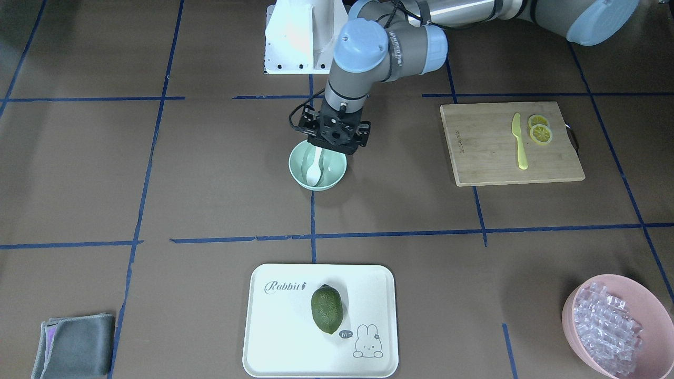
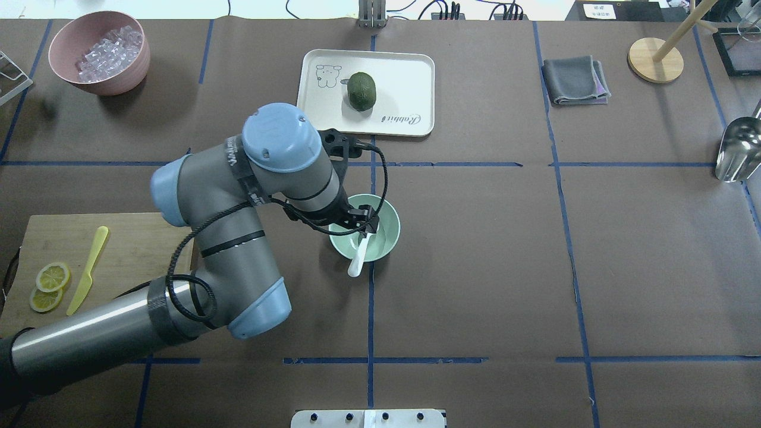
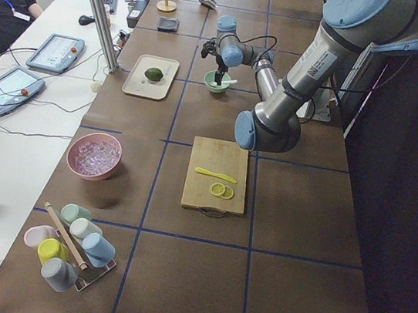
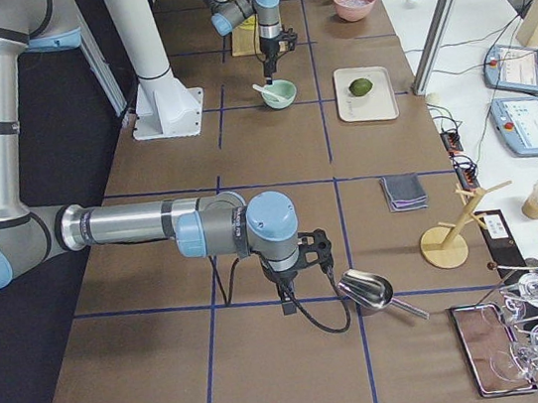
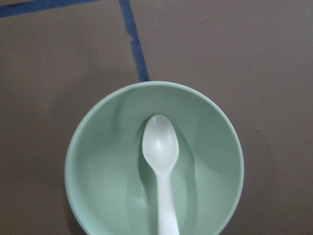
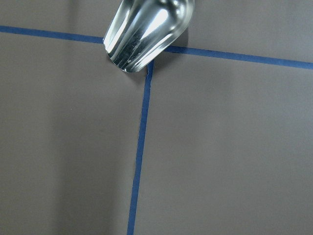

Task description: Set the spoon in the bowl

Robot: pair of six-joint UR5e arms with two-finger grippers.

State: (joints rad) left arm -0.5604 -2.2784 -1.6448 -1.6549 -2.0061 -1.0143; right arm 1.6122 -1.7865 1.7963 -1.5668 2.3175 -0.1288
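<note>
Now at the release step: spoon (image 5: pixel 160 147) lies in the bowl (image 5: pixel 95 147), mid-bench, nearer the robot's edge.
Left gripper (image 2: pixel 368 230) hovers just above; it is fully open and does not grip the handle. Next, likely: confirm release, lift straight clear.

The white tray (image 1: pixel 274 337) reads "Rabbit" at its ten o'clock corner. A "hi~" bubble (image 1: pixel 345 334) sits toward five o'clock.
</note>
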